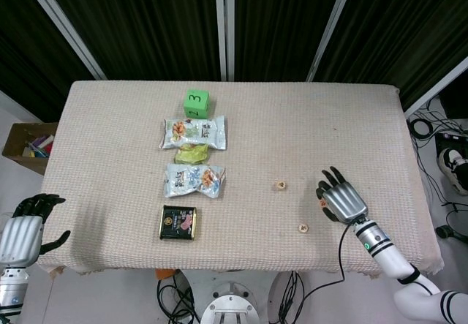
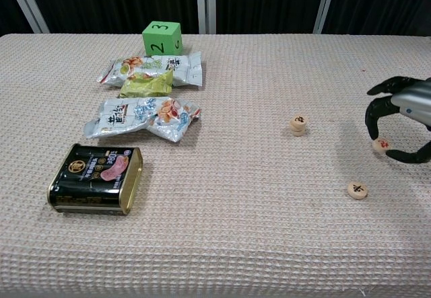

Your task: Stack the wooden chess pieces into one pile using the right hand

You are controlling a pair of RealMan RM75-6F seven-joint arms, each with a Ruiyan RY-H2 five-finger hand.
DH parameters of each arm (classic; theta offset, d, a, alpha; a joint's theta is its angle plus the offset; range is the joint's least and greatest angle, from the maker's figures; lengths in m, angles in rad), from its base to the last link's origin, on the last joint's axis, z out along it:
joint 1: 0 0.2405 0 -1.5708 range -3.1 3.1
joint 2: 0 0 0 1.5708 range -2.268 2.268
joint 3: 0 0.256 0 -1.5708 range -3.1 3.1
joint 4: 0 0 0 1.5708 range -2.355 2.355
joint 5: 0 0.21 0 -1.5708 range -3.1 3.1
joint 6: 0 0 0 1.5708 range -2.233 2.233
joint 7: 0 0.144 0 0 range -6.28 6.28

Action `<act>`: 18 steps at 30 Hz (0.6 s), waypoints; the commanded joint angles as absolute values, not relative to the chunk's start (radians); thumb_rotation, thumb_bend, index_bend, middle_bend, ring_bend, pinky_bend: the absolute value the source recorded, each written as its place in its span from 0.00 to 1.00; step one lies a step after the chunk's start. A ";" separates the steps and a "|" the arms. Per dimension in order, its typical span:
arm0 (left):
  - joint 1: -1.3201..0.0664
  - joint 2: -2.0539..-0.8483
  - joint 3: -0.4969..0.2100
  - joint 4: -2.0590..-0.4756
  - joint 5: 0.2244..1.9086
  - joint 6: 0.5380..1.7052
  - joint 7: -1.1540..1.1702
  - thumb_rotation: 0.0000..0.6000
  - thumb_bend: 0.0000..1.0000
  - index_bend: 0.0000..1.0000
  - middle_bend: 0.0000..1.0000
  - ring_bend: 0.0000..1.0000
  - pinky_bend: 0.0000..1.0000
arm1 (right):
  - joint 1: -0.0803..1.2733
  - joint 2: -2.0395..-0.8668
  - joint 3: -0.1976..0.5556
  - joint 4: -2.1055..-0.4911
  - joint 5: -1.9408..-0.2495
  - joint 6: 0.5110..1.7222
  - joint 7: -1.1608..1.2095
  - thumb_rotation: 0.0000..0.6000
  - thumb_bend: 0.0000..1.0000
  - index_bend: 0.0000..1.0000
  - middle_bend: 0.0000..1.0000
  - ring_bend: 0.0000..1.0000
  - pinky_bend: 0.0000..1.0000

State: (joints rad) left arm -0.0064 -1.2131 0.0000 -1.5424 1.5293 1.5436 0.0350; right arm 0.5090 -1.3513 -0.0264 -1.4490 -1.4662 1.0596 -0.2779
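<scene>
Here the table (image 1: 351, 119), covered in a beige woven cloth, carries four wooden chess pieces toward its right half, each a small pale round disc with a character on its top face. The two far pieces sit nearest the table's centre, stacked one on top of the other. The near piece (image 2: 357, 190) lies flat and alone closer to the front edge, bearing a dark character. The fourth piece (image 2: 382, 145), marked in red, is lifted slightly and tilted between the dark fingertips of the right hand (image 2: 403, 120), which curls over it from the right with fingers above and thumb below; in the head view this piece is almost hidden under the hand (image 1: 341, 200). The left hand (image 1: 25, 230) hangs off the table's front-left corner, fingers loosely curled and apart, holding nothing. On the left half of the table, well apart from the pieces, a green cube (image 1: 196, 103) numbered on its faces stands at the far side, followed toward the front by a snack packet (image 1: 193, 132), a small green packet (image 1: 192, 153), a second snack packet (image 1: 194, 180) and a dark tin (image 1: 179, 222). A cardboard box (image 1: 28, 145) sits on the floor beyond the left edge.
</scene>
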 commanded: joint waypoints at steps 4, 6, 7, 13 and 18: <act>-0.008 -1.215 0.001 -1.547 1.535 1.544 0.041 1.00 0.17 0.27 0.22 0.15 0.19 | 0.593 -1.319 0.072 -1.507 -1.434 1.009 -0.279 1.00 0.34 0.51 0.32 0.05 0.06; -0.006 -1.214 0.003 -1.548 1.535 1.544 0.044 1.00 0.17 0.27 0.22 0.15 0.19 | 0.625 -1.327 0.094 -1.505 -1.410 0.971 -0.303 1.00 0.34 0.51 0.31 0.05 0.05; -0.004 -1.214 0.004 -1.548 1.534 1.545 0.045 1.00 0.17 0.27 0.22 0.15 0.19 | 0.640 -1.336 0.103 -1.501 -1.401 0.953 -0.313 1.00 0.34 0.51 0.31 0.05 0.05; -0.003 -1.215 0.002 -1.544 1.525 1.540 0.039 1.00 0.17 0.27 0.22 0.15 0.19 | 0.722 -1.407 0.121 -1.458 -1.360 0.850 -0.369 1.00 0.34 0.50 0.31 0.05 0.05; -0.005 -1.214 0.001 -1.541 1.523 1.536 0.036 1.00 0.17 0.27 0.22 0.16 0.19 | 0.749 -1.440 0.116 -1.437 -1.350 0.825 -0.400 1.00 0.34 0.49 0.30 0.05 0.05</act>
